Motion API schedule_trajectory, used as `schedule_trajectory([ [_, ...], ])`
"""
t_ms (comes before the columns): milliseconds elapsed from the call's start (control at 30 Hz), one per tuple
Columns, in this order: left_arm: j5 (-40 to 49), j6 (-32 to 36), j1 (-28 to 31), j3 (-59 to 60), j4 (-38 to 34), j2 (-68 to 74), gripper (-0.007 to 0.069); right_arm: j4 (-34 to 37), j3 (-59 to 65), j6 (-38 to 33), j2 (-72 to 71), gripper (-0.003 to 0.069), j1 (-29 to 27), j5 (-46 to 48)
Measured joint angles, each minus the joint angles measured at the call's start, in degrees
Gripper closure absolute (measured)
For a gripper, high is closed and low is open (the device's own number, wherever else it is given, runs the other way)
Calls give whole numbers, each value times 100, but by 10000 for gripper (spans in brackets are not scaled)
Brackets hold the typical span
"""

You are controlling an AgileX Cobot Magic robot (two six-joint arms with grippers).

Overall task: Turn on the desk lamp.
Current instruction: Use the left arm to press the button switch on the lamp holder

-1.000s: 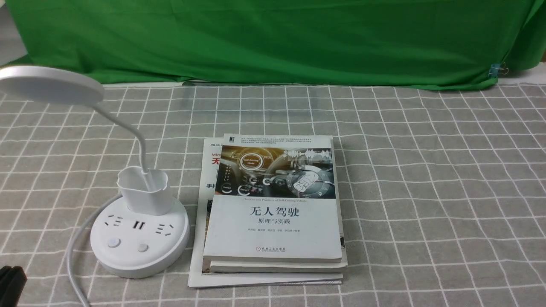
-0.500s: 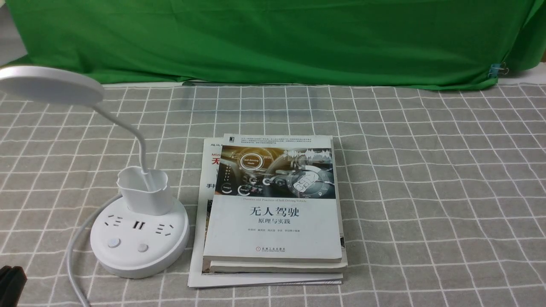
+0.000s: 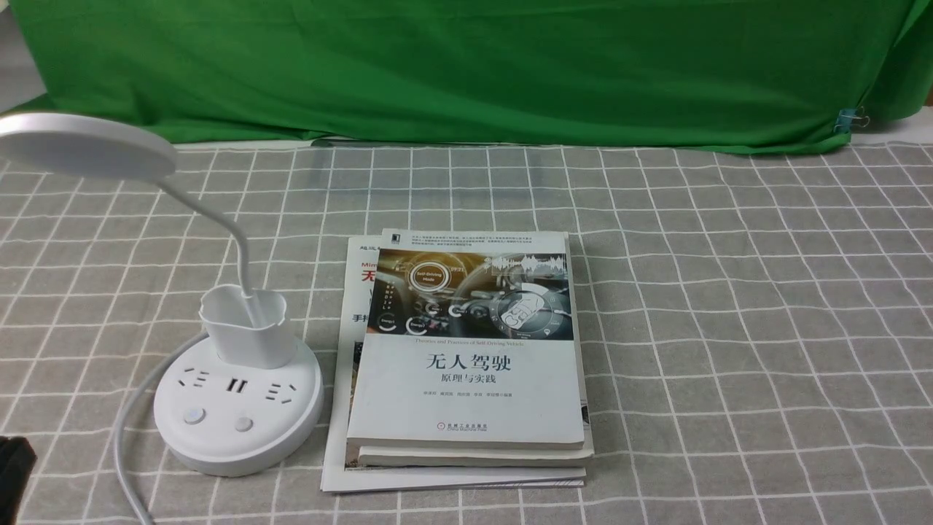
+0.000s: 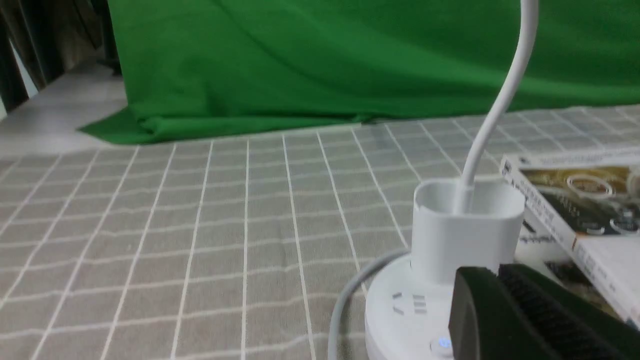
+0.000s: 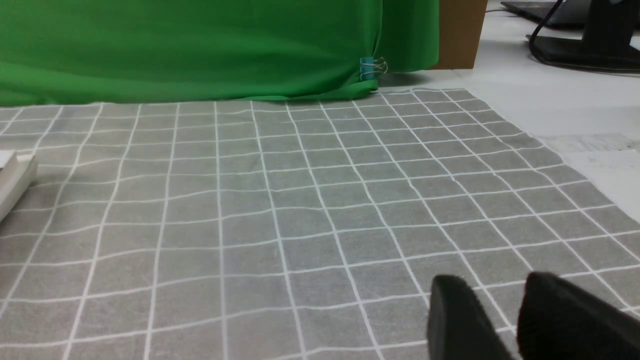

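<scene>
The white desk lamp (image 3: 237, 426) stands at the table's left: round base with sockets, small cup (image 3: 248, 324), thin neck, flat disc head (image 3: 84, 146). Two buttons sit on the base's near side; the left button (image 3: 193, 415) has a faint blue glow, also visible in the left wrist view (image 4: 442, 344). My left gripper (image 3: 14, 474) shows only as a black tip at the bottom left corner. In its wrist view that gripper (image 4: 500, 272) is shut, empty, close before the lamp base (image 4: 400, 310). My right gripper (image 5: 492, 285) hangs open over bare cloth, away from the lamp.
A stack of books (image 3: 466, 350) lies right beside the lamp base. The lamp's grey cable (image 3: 131, 408) curves toward the near table edge. A green cloth (image 3: 466, 73) hangs along the back, pinned by a blue clip (image 3: 845, 120). Checked grey cloth covers the table.
The black tip of my left gripper has risen slightly. The lamp and the books have not moved.
</scene>
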Motion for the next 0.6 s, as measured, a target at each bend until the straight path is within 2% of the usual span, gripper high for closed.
schedule_trajectory([
  [167, -908, 0, 0, 0, 0, 0, 606, 0, 0, 5, 0, 414, 0, 0],
  [467, -1106, 0, 0, 0, 0, 0, 606, 0, 0, 5, 0, 414, 0, 0],
  [567, -1228, -216, 0, 0, -149, 0, 606, 0, 0, 5, 0, 414, 0, 0],
  [600, -1475, -617, 0, 0, -372, 0, 606, 0, 0, -1, 0, 414, 0, 0],
])
